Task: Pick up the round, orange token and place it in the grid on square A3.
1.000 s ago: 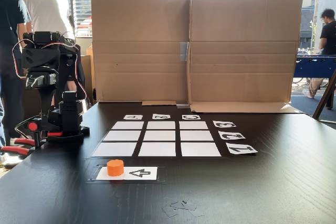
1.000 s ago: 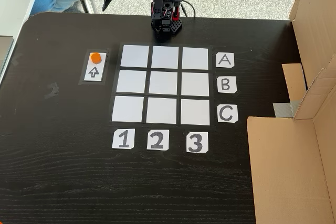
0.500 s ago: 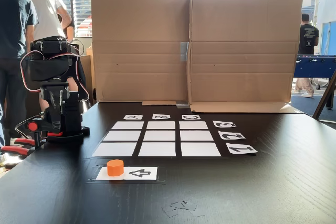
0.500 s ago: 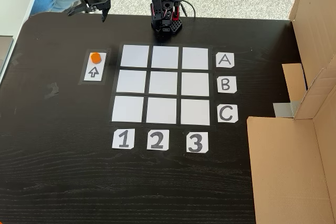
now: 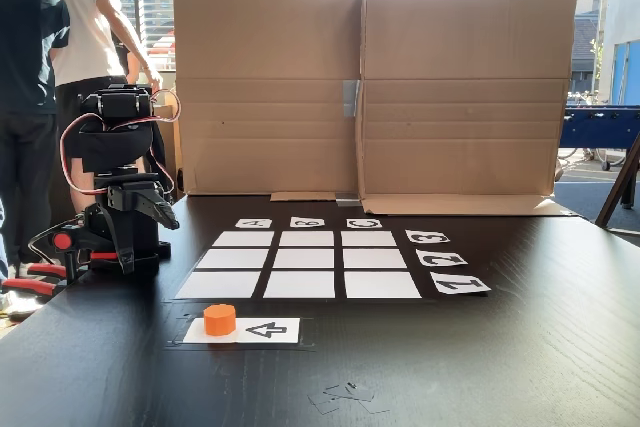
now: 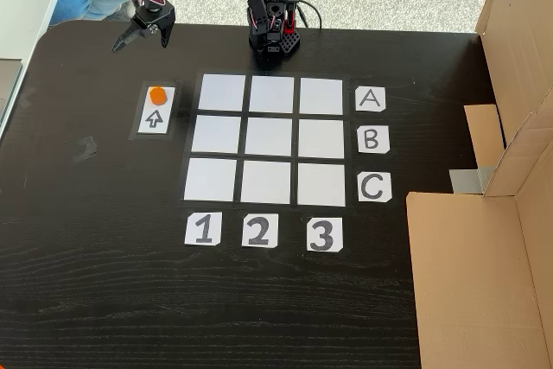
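The orange token (image 5: pixel 219 319) (image 6: pixel 156 94) stands on the near end of a white card with a black arrow (image 5: pixel 266 330), beside the grid (image 5: pixel 300 259) (image 6: pixel 272 140). Square A3 (image 5: pixel 243 239) (image 6: pixel 321 95) is bare white paper, the corner cell by labels A and 3. My gripper (image 5: pixel 145 232) (image 6: pixel 141 39) hangs open over the dark table, apart from the token and holding nothing. It sits a short way beyond the card's token end, on the arm base's side.
The arm base (image 6: pixel 275 36) is clamped at the table edge, with red-handled clamps (image 5: pixel 30 282) beside it. A cardboard wall (image 5: pixel 365 87) (image 6: pixel 484 257) closes off the side opposite the token. People (image 5: pixel 90 17) stand behind the arm. Tape scraps (image 5: pixel 345 395) lie near the front edge.
The arm has reached out and come down, bringing the gripper nearer the table and nearer the token's card. The token and grid have not moved.
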